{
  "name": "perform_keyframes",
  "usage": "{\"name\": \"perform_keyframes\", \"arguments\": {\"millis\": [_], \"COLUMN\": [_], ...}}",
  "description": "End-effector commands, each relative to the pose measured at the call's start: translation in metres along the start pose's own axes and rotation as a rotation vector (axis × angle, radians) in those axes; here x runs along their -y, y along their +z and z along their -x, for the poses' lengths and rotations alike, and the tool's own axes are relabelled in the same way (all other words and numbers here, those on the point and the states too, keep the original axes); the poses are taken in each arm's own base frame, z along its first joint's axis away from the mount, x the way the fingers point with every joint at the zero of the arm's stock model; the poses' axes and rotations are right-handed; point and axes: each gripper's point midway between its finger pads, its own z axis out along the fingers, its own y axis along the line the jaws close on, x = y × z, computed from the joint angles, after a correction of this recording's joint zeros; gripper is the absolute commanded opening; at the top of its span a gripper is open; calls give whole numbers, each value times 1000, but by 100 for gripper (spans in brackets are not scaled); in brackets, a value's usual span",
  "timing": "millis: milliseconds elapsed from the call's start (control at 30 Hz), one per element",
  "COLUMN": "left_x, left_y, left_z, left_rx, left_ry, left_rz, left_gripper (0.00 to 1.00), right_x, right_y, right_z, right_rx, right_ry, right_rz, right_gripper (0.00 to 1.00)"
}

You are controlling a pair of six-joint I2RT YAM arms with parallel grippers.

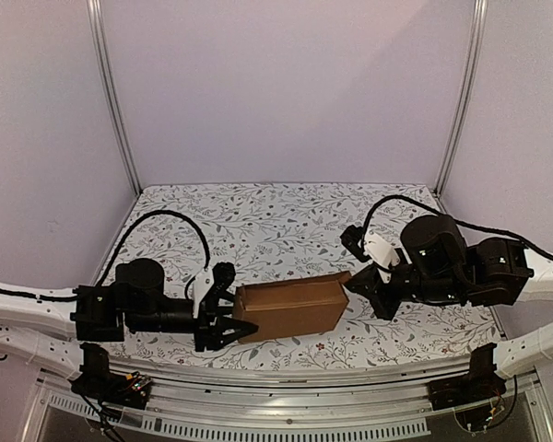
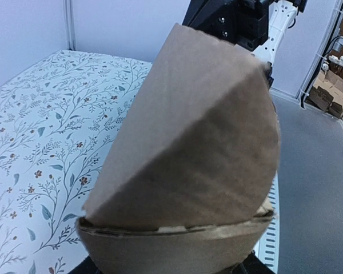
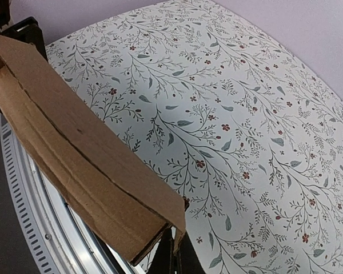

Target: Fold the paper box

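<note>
Your left arm lies low along the near edge of the counter, its forearm level and reaching inward. Its left pincer is closed partway, one finger on each side of the near end of the paper box. Those fingers press the cardboard between them. In that wrist's view the box fills everything straight ahead of the pincer.

Your right arm comes in from the other side, elbow raised and wrist angled down. The right pincer meets the far upper corner of the box. Its fingers are drawn together, clamped on the cardboard edge there. From that pincer the box runs ahead and to the left, lying lengthwise between the two pincers.
</note>
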Motion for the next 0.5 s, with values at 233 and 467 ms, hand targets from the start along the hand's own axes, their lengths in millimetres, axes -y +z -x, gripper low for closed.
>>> {"name": "perform_keyframes", "arguments": {"millis": [233, 467], "left_x": [-19, -23], "left_y": [3, 3], "left_z": [-4, -7], "left_rx": [-11, -28], "left_ry": [76, 99], "left_rz": [152, 190], "left_gripper": [0, 0], "right_x": [-20, -23], "right_y": [-1, 8], "right_z": [38, 37], "right_rx": [87, 45], "right_ry": [70, 60], "right_rz": [71, 70], "right_gripper": [0, 0]}}
